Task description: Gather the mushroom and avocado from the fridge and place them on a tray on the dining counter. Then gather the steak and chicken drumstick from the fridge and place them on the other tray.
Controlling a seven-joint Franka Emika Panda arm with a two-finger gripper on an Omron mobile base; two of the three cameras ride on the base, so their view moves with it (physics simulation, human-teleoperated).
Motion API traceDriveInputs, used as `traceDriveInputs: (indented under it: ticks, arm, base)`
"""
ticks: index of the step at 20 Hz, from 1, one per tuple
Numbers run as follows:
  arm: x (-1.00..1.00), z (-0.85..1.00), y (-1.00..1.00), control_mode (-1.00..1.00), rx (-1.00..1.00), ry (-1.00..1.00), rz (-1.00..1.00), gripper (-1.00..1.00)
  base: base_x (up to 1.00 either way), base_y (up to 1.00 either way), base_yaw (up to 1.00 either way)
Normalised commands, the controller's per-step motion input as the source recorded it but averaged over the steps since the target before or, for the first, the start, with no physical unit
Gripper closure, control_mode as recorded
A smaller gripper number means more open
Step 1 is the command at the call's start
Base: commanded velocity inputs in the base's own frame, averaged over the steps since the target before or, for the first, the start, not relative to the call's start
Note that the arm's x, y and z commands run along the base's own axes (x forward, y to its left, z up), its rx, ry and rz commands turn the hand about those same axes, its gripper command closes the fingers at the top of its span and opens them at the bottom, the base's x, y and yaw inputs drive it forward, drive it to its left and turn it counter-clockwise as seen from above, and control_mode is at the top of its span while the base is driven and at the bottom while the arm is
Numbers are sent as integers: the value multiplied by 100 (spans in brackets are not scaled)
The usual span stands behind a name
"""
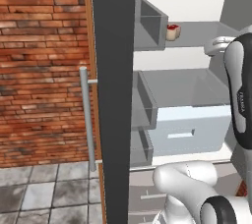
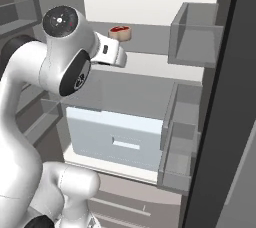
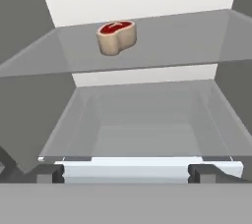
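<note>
The fridge (image 1: 114, 120) stands open in front of me. On its upper glass shelf lies the steak (image 3: 116, 36), a red chunk with a pale fatty edge, also seen from both sides as the steak (image 1: 173, 31) and the steak (image 2: 120, 32). My gripper (image 3: 127, 174) is open and holds nothing. It sits lower than the steak and short of it, pointing into the fridge, and its fingertips (image 3: 51, 174) frame the shelf below. The mushroom, avocado, chicken drumstick, both trays and the dining counter are out of view.
A white drawer (image 2: 115, 139) sits under the lower glass shelf (image 3: 147, 120). Grey door bins (image 2: 195, 34) line the right door and more bins (image 1: 147, 26) the left door. A steel handle (image 1: 87, 120) and a brick wall (image 1: 39, 70) lie left.
</note>
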Motion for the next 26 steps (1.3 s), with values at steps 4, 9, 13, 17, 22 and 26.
traceDriveInputs:
  ticks: [4,9,13,17,22,26]
  arm:
    - [21,1,29,-100,-1,-17,4,-100]
    - [39,0,30,-100,-6,-2,-3,-100]
    - [55,11,15,-100,-3,8,-3,-100]
    - [63,14,3,-100,-1,12,0,-100]
    - [57,1,0,-100,0,6,0,-100]
    - [46,0,4,-100,-1,3,0,-100]
  base:
    - [0,0,0]
    - [0,0,0]
    - [0,0,0]
    - [0,0,0]
    - [0,0,0]
    - [0,0,0]
